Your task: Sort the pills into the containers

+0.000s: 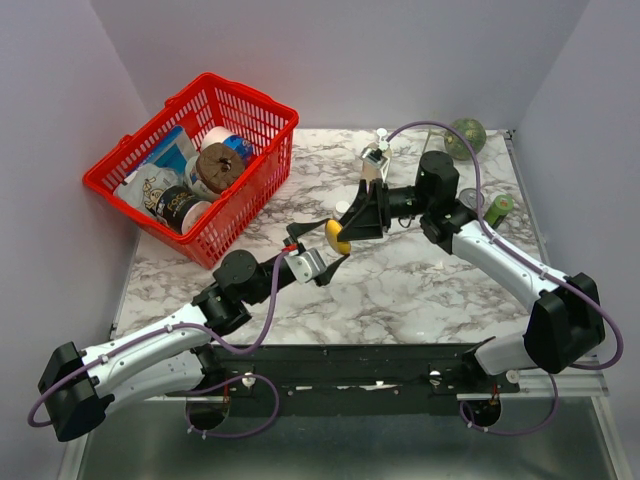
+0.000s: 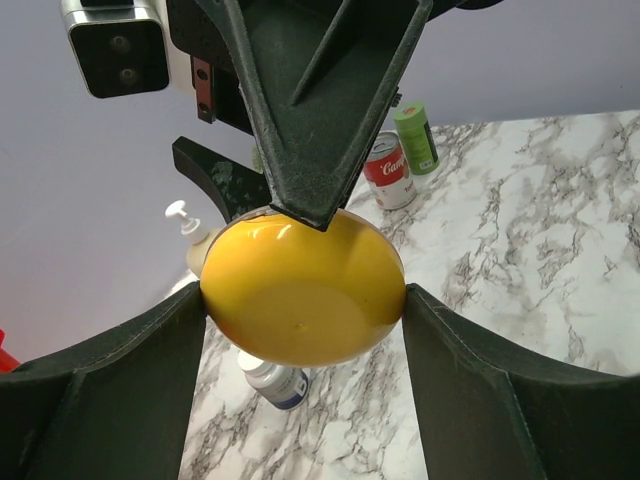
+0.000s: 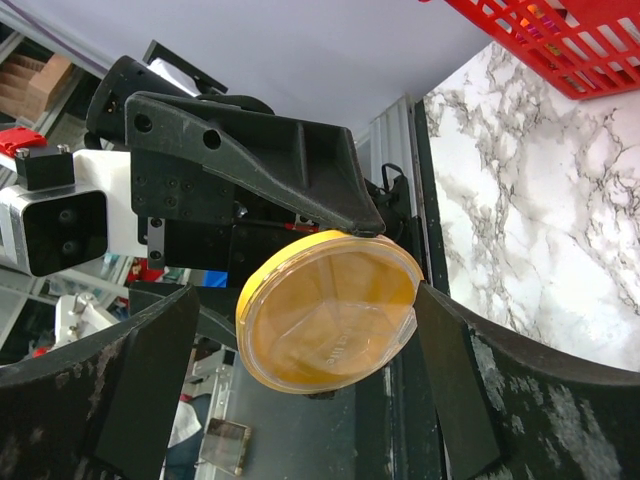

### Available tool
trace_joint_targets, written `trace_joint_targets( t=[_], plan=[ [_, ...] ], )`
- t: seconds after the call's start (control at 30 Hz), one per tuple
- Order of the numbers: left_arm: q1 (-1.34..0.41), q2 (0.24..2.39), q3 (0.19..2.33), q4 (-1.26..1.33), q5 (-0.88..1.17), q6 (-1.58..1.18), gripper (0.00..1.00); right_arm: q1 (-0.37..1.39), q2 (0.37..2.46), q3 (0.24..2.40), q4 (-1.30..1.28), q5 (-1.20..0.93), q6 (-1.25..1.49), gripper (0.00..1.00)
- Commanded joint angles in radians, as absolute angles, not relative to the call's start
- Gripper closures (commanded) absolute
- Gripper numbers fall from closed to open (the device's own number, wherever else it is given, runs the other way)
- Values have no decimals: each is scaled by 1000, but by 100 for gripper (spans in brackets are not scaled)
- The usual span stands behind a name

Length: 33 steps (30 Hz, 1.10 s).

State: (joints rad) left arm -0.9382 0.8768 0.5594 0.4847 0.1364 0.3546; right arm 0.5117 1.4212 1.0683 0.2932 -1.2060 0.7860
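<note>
A shallow round dish (image 1: 338, 237), yellow with a clear face, hangs in the air above the table's middle. My left gripper (image 2: 303, 300) is shut on it, one finger on each side of its rim. My right gripper (image 3: 308, 300) stands open around the same dish (image 3: 325, 310); its right finger touches the rim and the left finger stands apart. The white pill bottle (image 2: 275, 380) with a dark label stands on the marble below the dish. No separate pills can be made out.
A red basket (image 1: 195, 165) of groceries stands at the back left. A beige pump bottle (image 1: 378, 150) stands at the back middle. A red-labelled can (image 2: 388, 170) and a green container (image 2: 415, 135) stand at the back right.
</note>
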Motion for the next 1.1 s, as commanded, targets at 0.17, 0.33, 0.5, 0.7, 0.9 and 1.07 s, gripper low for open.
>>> trace_joint_targets(
  t=[0.17,0.33,0.5,0.7,0.9,1.07],
  plan=[
    [-945,854,597,555,179,359,85,532,1433,1052,313,-1236,804,11],
    [-945,865,588,552,169,362,85,535,1424,1058,278,-1229,767,21],
    [-942,867,569,587,161,344,87,535,1420,1058,302,-1247,769,6],
    [-920,845,534,663,167,267,88,546,1410,1028,342,-1270,717,2],
    [-910,845,514,713,207,201,87,548,1407,1005,409,-1272,704,2],
    [-908,848,499,761,221,161,88,548,1423,989,628,-1293,773,1]
  ],
)
